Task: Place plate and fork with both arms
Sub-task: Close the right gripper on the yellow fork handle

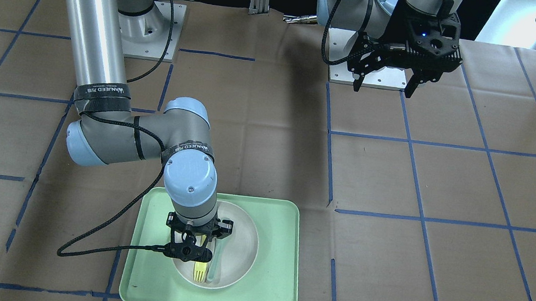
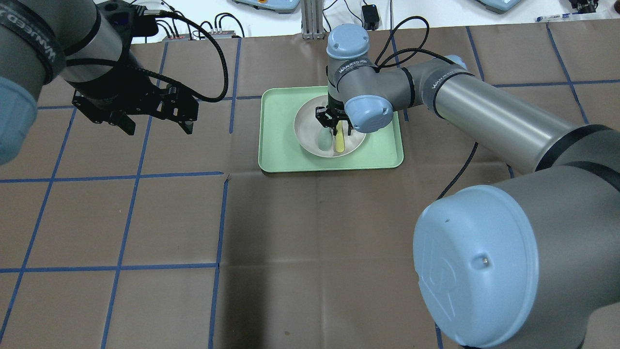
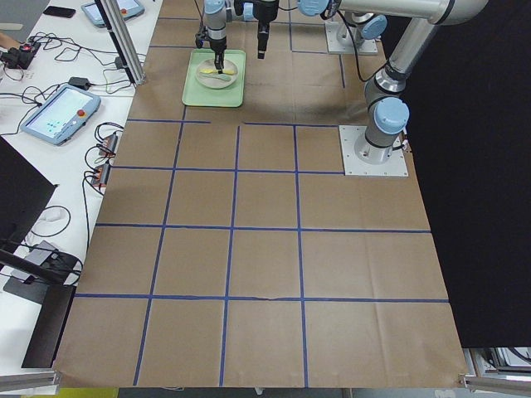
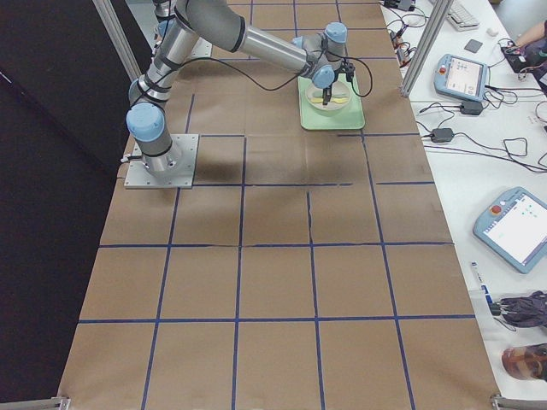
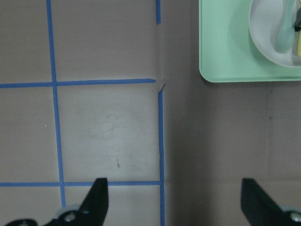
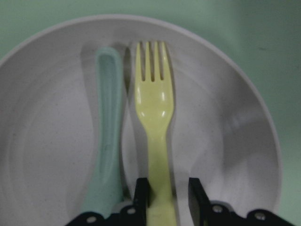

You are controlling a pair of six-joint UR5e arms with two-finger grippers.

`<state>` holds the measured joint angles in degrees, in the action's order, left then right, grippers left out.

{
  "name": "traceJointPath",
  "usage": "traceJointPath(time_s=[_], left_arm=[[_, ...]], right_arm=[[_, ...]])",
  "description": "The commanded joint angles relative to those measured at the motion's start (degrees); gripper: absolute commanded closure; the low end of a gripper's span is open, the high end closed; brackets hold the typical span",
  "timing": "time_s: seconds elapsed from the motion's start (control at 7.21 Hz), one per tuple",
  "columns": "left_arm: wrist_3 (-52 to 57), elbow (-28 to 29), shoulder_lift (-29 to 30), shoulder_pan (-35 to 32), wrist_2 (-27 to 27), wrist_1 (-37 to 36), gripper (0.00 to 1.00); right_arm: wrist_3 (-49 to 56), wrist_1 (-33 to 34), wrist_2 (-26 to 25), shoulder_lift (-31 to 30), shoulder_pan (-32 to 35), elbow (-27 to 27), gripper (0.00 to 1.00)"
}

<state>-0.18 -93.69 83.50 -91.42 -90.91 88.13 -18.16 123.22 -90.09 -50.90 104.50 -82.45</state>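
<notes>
The off-white plate point(image 1: 242, 244) sits in the mint-green tray point(image 1: 276, 269). The pale-yellow fork point(image 6: 154, 103) lies flat in the plate, next to a grey-green spoon point(image 6: 107, 132). My right gripper point(image 6: 168, 193) is down in the plate with its jaws narrowly open on either side of the fork's handle; one finger touches the handle and a small gap shows at the other. It also shows in the overhead view point(image 2: 334, 130). My left gripper point(image 2: 157, 128) is open and empty, above the bare table well away from the tray.
The table is brown paper with a grid of blue tape lines. The tray's corner point(image 5: 211, 70) shows at the top right of the left wrist view. Both arm bases stand at the robot's edge of the table.
</notes>
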Motion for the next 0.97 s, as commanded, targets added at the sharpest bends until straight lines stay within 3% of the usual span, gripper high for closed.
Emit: traceJointPath(time_s=[0.0, 0.14, 0.83], left_arm=[[-0.09, 0.09, -0.18, -0.08, 0.03, 0.02, 0.0], [-0.09, 0.0, -0.44, 0.01, 0.12, 0.19, 0.0], [-0.79, -0.09, -0.36, -0.08, 0.82, 5.28, 0.0]], right_arm=[[-0.04, 0.09, 0.0, -0.08, 0.0, 0.09, 0.84], [-0.04, 0.0, -0.17, -0.08, 0.0, 0.61, 0.94], [-1.18, -4.83, -0.26, -2.53, 0.09, 3.96, 0.96]])
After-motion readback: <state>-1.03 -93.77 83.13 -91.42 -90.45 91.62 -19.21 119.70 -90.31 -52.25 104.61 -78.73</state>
